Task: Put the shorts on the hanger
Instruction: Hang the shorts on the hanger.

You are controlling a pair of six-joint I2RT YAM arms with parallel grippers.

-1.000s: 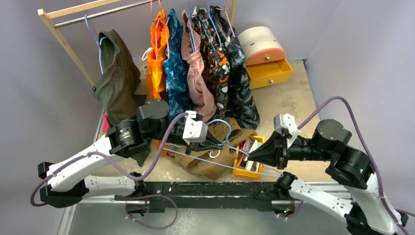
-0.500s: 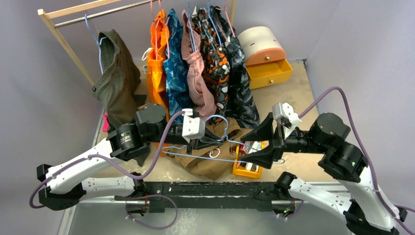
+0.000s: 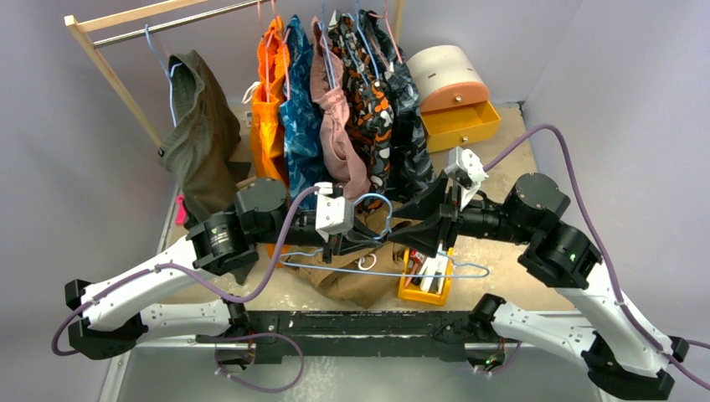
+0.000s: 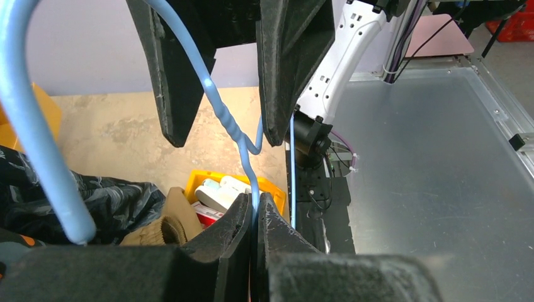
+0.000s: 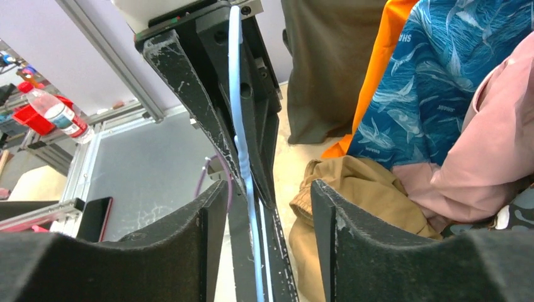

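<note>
The light-blue hanger (image 3: pixel 393 273) hangs over the tan-brown shorts (image 3: pixel 352 286), which lie crumpled on the table. My left gripper (image 3: pixel 377 238) is shut on the hanger's wire just below its twisted neck (image 4: pixel 254 204), and the hook (image 4: pixel 34 126) curves up on the left. My right gripper (image 3: pixel 408 224) faces it, open. In the right wrist view its fingertips (image 5: pixel 218 189) straddle the left gripper's fingers and the hanger wire (image 5: pixel 241 157) without touching, with the shorts (image 5: pixel 352 189) just behind.
A wooden clothes rack (image 3: pixel 109 71) at the back carries several garments, among them a dark olive one (image 3: pixel 201 134) and orange shorts (image 3: pixel 270 100). A yellow bin (image 3: pixel 410 293) of small items sits beside the shorts. A round box with yellow drawers (image 3: pixel 452 92) stands back right.
My right gripper let go of the hanger's right arm, opened, and swung up and left to the hanger's neck. The hanger now hangs level from the left gripper alone.
</note>
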